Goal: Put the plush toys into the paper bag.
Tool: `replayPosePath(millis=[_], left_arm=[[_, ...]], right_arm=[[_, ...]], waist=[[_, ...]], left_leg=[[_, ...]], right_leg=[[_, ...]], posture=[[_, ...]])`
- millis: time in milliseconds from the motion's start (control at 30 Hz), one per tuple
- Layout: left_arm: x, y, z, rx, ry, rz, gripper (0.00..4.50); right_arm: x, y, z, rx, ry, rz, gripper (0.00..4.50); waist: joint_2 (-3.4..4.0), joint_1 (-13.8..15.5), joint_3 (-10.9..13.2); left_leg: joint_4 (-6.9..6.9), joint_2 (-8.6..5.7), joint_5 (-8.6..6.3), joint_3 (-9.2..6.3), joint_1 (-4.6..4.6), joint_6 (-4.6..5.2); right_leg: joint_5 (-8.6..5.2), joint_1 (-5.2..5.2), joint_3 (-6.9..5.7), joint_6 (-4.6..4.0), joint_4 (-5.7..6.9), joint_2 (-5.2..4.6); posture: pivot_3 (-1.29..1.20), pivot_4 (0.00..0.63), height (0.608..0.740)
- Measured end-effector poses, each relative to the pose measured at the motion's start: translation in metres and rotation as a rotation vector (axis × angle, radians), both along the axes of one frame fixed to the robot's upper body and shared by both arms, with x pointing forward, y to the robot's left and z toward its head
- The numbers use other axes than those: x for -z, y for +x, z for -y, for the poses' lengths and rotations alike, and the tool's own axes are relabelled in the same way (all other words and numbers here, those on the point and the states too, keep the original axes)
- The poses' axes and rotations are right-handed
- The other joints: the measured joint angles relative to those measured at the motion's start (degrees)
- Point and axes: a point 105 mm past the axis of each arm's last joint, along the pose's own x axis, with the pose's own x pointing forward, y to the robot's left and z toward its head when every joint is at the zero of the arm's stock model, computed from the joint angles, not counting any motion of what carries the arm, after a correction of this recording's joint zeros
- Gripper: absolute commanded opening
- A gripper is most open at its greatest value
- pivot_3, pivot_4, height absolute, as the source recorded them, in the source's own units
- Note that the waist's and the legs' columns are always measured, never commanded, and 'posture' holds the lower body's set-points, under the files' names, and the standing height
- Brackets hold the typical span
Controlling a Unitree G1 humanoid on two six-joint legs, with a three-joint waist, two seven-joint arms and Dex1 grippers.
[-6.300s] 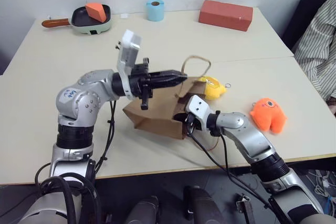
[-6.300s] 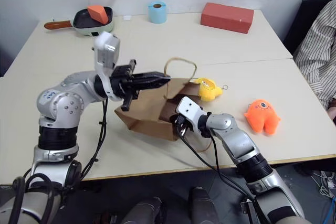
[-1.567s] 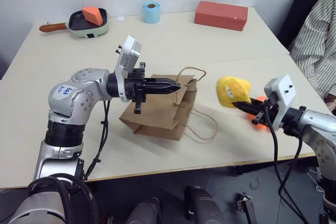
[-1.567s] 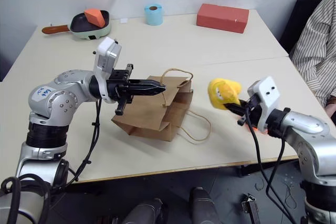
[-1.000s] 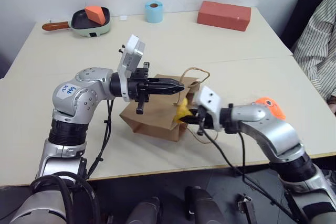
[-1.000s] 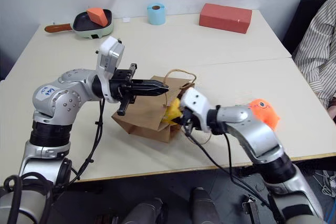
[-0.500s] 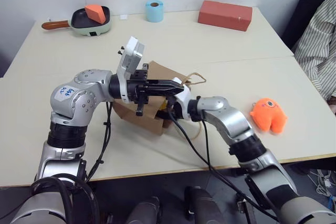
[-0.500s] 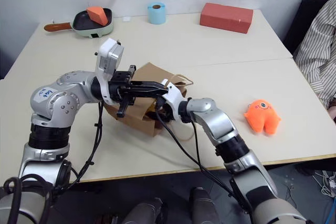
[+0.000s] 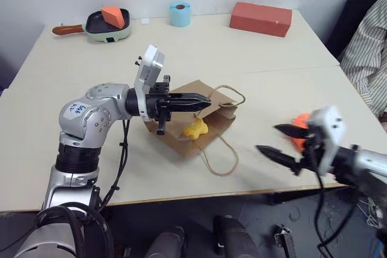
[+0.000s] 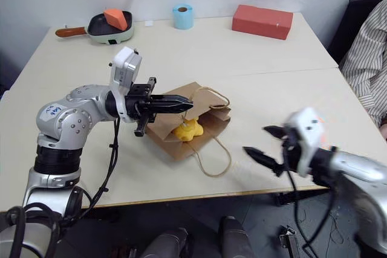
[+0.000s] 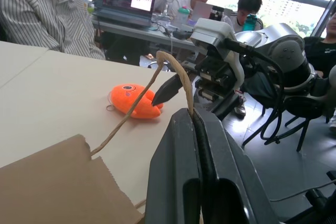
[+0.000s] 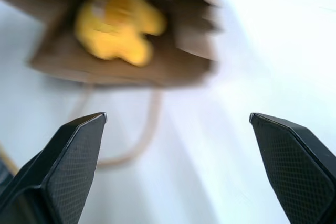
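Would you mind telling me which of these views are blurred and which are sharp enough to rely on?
Eye views: the right gripper and its arm are smeared by motion; the paper bag and left gripper are crisp. Right wrist view: the yellow plush toy is blurred. Left wrist view: sharp on the cord handle and orange plush toy, with bright windows behind.
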Motion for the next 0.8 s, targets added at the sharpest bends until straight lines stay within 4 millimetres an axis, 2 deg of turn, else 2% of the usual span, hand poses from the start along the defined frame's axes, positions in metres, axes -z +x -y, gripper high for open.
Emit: replayPosePath(millis=[167, 267, 333, 367, 433, 500, 700, 800], left_arm=[[0.000, 0.000, 0.002, 0.005, -0.009, 0.001, 0.00], [0.000, -0.001, 0.006, 0.017, -0.017, 0.000, 0.00], [0.000, -0.001, 0.006, 0.018, -0.016, -0.001, 0.00], [0.000, -0.001, 0.006, 0.018, -0.016, 0.001, 0.00], [-0.001, 0.000, 0.006, 0.015, -0.015, 0.002, 0.00], [-0.001, 0.000, 0.005, 0.013, -0.013, 0.003, 0.00], [-0.002, 0.001, 0.003, 0.000, -0.010, 0.013, 0.00], [-0.002, 0.002, 0.001, -0.011, -0.005, 0.017, 0.00]], right_arm=[[0.010, 0.017, 0.060, 0.330, -0.048, 0.012, 4.46], [0.025, 0.038, 0.079, 0.444, -0.029, 0.006, 4.46], [0.040, 0.051, 0.082, 0.471, -0.010, -0.026, 4.46], [0.046, 0.055, 0.082, 0.473, -0.004, -0.039, 4.29], [0.051, 0.066, 0.080, 0.468, 0.036, -0.043, 3.85], [0.052, 0.071, 0.077, 0.464, 0.076, -0.039, 3.18], [0.046, 0.066, 0.067, 0.411, 0.186, -0.035, 1.20], [0.029, 0.052, 0.036, 0.224, 0.299, -0.033, 0.31]], waist=[[-0.01, -0.01, 0.00], [0.00, -0.25, -0.01], [0.00, -0.39, -0.01], [0.01, -0.37, -0.01], [0.00, -0.38, -0.02], [-0.01, -0.35, -0.02], [-0.01, -0.34, -0.02], [0.01, -0.44, -0.02]], left_leg=[[-0.01, -0.02, 0.01, 0.17, 0.12, 0.01], [-0.06, -0.01, 0.01, 0.21, 0.17, 0.01], [-0.07, 0.01, 0.01, 0.23, 0.18, 0.01], [-0.07, 0.01, 0.01, 0.24, 0.18, 0.01], [-0.02, 0.01, 0.01, 0.23, 0.20, 0.01], [0.01, 0.00, 0.01, 0.23, 0.21, 0.01], [-0.02, 0.01, 0.01, 0.23, 0.21, 0.01], [-0.07, 0.06, 0.00, 0.22, 0.20, 0.00]], right_leg=[[0.01, 0.06, 0.11, 0.01, 0.03, -0.01], [0.00, 0.03, 0.13, 0.01, 0.05, 0.00], [0.00, 0.02, 0.14, 0.00, 0.06, 0.01], [0.00, 0.01, 0.14, 0.00, 0.06, 0.01], [0.00, 0.06, 0.13, 0.00, 0.04, 0.01], [0.00, 0.09, 0.13, 0.00, 0.04, 0.01], [0.00, 0.07, 0.13, 0.00, 0.05, 0.01], [0.00, 0.04, 0.13, 0.00, 0.03, 0.08]], posture=[[0.00, 0.150, 0.740], [0.00, 0.150, 0.740], [0.00, 0.150, 0.740], [0.00, 0.150, 0.740], [0.00, 0.150, 0.740], [0.00, 0.150, 0.740], [0.00, 0.150, 0.740], [0.00, 0.150, 0.740]])
